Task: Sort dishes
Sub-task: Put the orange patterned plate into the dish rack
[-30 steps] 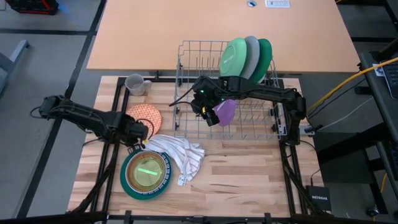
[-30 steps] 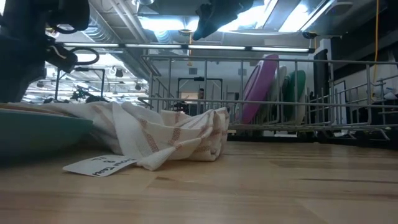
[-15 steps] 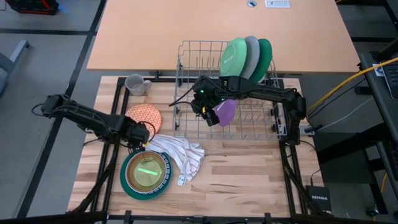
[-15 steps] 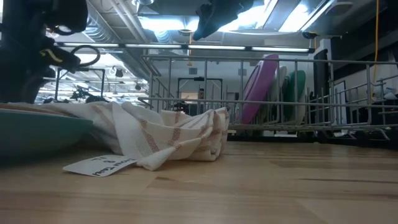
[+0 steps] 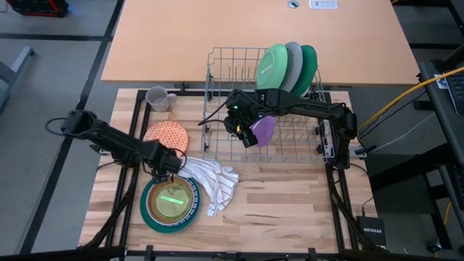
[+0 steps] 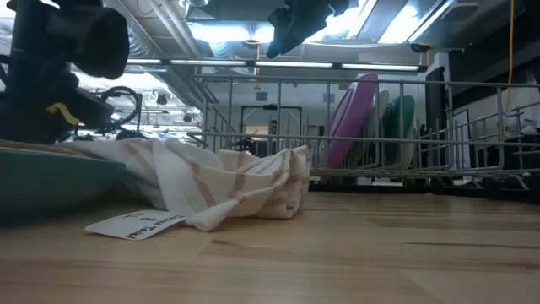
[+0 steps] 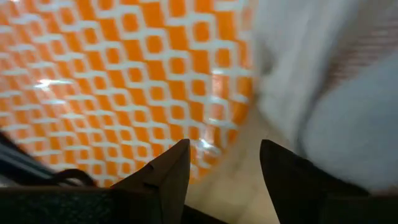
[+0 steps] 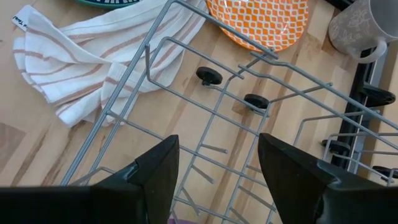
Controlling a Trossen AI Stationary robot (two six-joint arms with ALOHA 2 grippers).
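Nearest the low cam, a striped cloth [image 6: 228, 190] w/ an unreadable tag masks the table behind. Left gripper [image 5: 172, 163], fingers spread, sits btwn orange plate [image 5: 168, 135] and teal plate [image 5: 170, 204]. Right gripper [image 5: 246, 135] hovers empty near purple plate [image 5: 264, 130] in wire rack [image 5: 225, 94]; mug [image 5: 159, 98] seen only from above.

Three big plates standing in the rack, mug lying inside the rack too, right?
Not quite. The three big plates do stand in the rack, but the mug sits on the table outside it, near the rack's left corner. The high view shows it.
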